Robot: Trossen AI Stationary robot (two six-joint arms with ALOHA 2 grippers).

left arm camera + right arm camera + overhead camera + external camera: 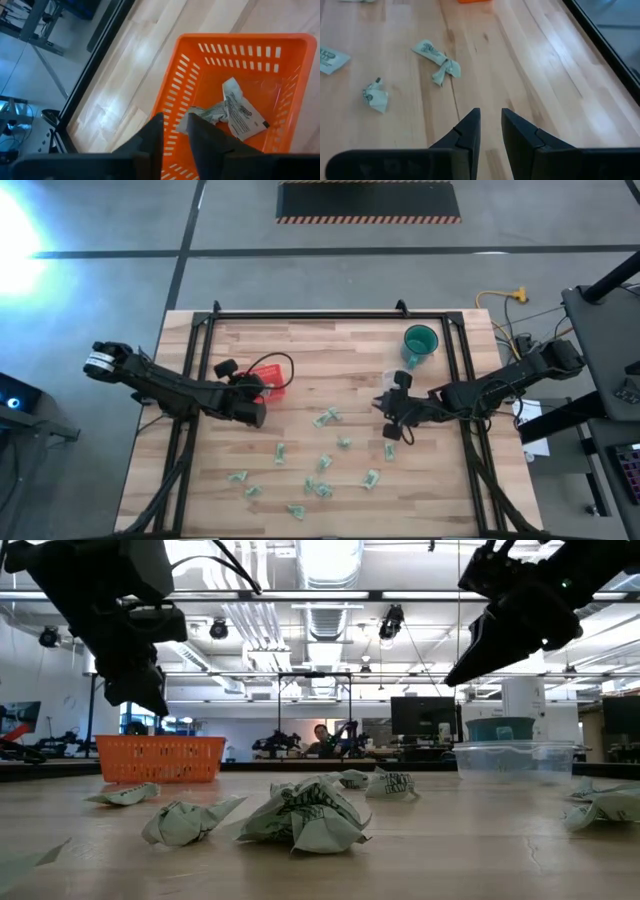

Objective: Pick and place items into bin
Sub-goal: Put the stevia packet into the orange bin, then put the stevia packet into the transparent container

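Orange bin (175, 100) under left pincer (175, 131), slightly parted, empty; right pincer (490, 127) likewise. Could drop wrappers (235, 107) outside if misaligned.

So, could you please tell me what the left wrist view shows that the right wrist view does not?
Only the left wrist view shows the inside of the orange basket, with crumpled wrappers lying in it below the left hand. Only the right wrist view shows loose wrappers on the bare wooden table, ahead of the right hand. Both show the wood tabletop and a dark pair of fingers slightly apart, holding nothing.
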